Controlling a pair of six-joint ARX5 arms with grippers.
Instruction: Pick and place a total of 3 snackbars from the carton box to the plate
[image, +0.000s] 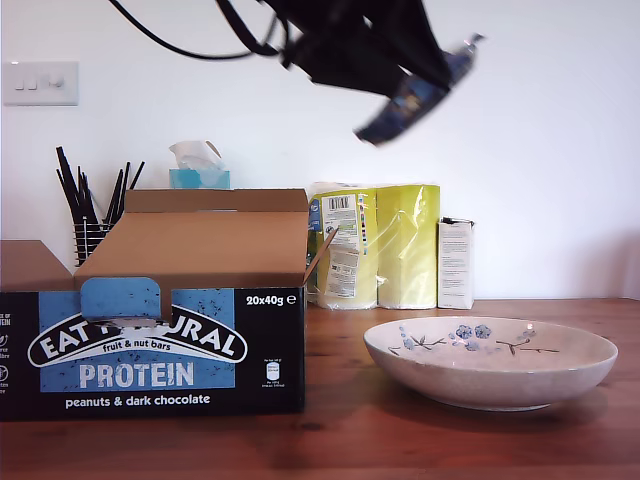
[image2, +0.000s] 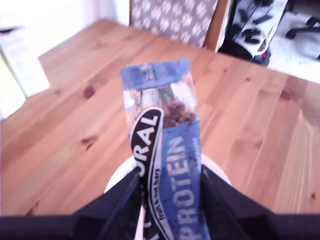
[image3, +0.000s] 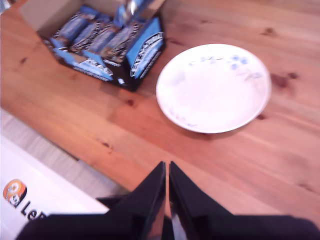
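Snackbar (image2: 167, 165) clamped between jaws of my first gripper (image2: 170, 187), high above plate (image: 585, 372). My second gripper (image3: 166, 187) closed, empty, raised over table (image3: 280, 150).

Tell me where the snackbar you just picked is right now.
The snackbar is clamped in my first end effector, high in the air near the top of the exterior view, above and between the carton box and the plate.

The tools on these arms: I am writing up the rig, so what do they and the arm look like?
My first tool has two matte black, flat-faced, wedge-shaped fingers. My second tool has the same black fingers, tapering to narrow tips. In the exterior view the arm is black, with black cables looping off it. No markings show.
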